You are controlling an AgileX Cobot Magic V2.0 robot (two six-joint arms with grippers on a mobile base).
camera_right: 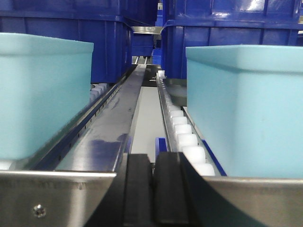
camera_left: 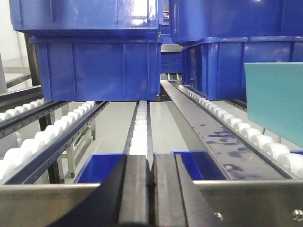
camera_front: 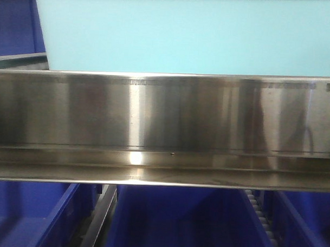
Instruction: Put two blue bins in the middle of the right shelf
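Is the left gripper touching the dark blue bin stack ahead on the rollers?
Apart. The left wrist view shows a long run of bare roller track between the left gripper and the dark blue bin stack.

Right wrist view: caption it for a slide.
Shut right gripper faces roller lane between two teal bins, blue bins behind.

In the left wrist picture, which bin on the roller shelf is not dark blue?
The turquoise bin at the right edge, nearest the camera. The stacked bins farther back are all dark blue.
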